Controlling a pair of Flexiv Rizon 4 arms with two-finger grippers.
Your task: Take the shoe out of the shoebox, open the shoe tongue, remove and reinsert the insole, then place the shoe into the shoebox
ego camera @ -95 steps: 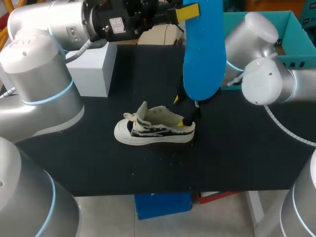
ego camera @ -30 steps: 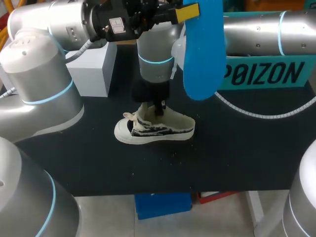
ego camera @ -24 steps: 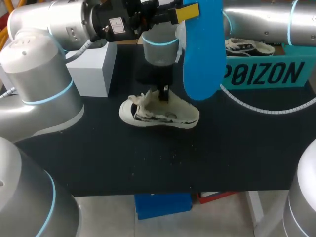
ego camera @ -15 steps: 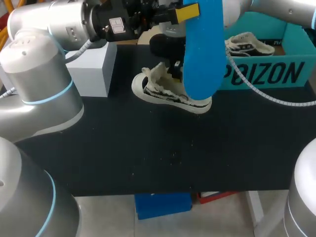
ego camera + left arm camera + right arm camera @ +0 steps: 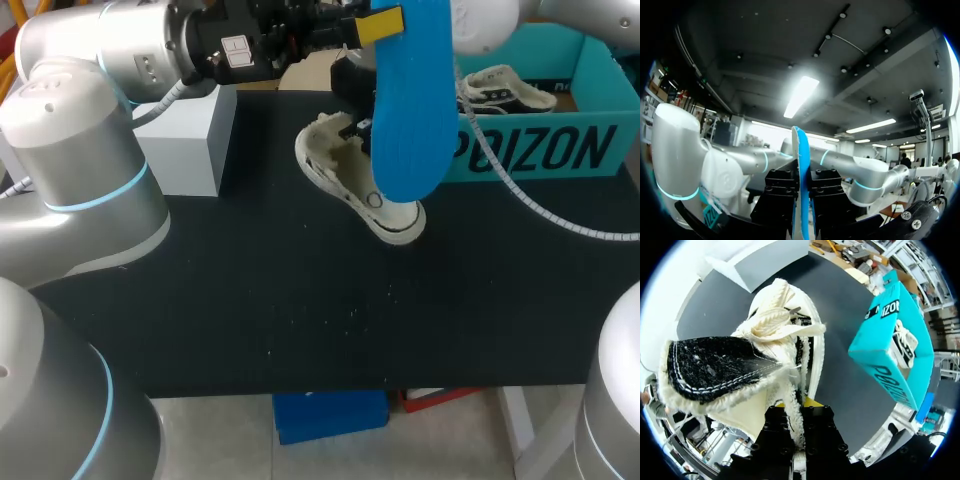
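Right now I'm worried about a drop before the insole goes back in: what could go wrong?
The right jaws pinch only the thin collar edge of the shoe, which is tilted; it may slip or swing. Most of the insole hangs free below the left jaws, so it could flex and miss the shoe's opening.

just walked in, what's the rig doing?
The left gripper holds the blue insole up in the air. The right gripper is shut on the collar of the shoe, which is tilted beside the teal shoebox, with the insole not yet back in. A second shoe lies in the box.
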